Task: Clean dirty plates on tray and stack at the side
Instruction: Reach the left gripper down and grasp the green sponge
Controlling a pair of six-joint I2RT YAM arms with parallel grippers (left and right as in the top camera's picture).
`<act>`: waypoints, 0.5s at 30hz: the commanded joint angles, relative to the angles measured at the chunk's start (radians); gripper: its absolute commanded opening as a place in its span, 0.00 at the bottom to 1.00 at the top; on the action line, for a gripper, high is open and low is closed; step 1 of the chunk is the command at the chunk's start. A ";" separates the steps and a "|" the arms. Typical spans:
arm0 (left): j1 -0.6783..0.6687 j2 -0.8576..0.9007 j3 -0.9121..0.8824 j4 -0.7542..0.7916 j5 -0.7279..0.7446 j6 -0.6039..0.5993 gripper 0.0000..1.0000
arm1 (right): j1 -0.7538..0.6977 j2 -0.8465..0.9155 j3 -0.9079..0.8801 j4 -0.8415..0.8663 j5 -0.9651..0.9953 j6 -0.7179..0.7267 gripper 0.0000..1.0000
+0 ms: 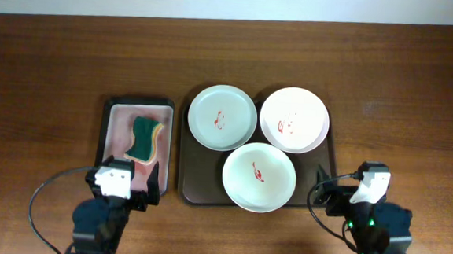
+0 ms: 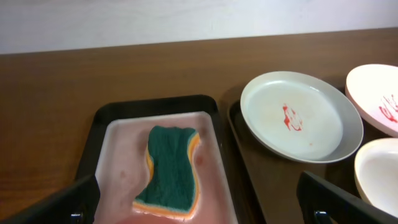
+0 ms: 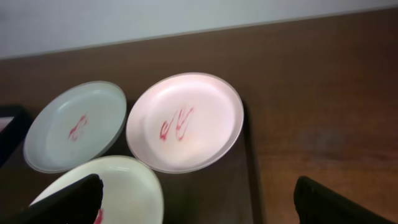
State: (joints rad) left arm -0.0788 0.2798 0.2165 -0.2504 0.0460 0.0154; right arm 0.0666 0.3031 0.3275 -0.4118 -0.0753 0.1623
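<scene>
Three dirty plates lie on the dark brown tray: a pale green plate at back left, a pale pink plate at back right, a whitish plate in front. Each has red smears at its centre. My left gripper is open and empty, well above the near end of the small black tray, just short of the green-and-yellow sponge. My right gripper is open and empty over the brown tray's near right corner, beside the whitish plate. The pink plate lies ahead of it.
The small black tray with a pinkish inside sits left of the brown tray and holds the sponge. Bare wooden table surrounds both trays. Both arms' black cables loop at the table's front edge.
</scene>
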 commanded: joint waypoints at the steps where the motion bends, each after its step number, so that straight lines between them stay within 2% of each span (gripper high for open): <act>1: 0.005 0.197 0.142 -0.041 0.010 0.004 0.99 | 0.005 0.159 0.138 -0.084 -0.083 0.011 0.99; 6: 0.005 0.528 0.410 -0.193 0.011 0.004 0.99 | 0.005 0.408 0.344 -0.279 -0.135 0.011 0.99; 12: 0.005 0.875 0.789 -0.491 0.021 0.004 0.99 | 0.005 0.604 0.549 -0.477 -0.138 0.011 0.99; 15: 0.005 0.954 0.823 -0.497 0.022 0.004 0.99 | 0.005 0.619 0.561 -0.478 -0.184 0.011 0.99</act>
State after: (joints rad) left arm -0.0780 1.1900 1.0161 -0.7406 0.0547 0.0154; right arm 0.0666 0.9195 0.8635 -0.8845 -0.2241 0.1654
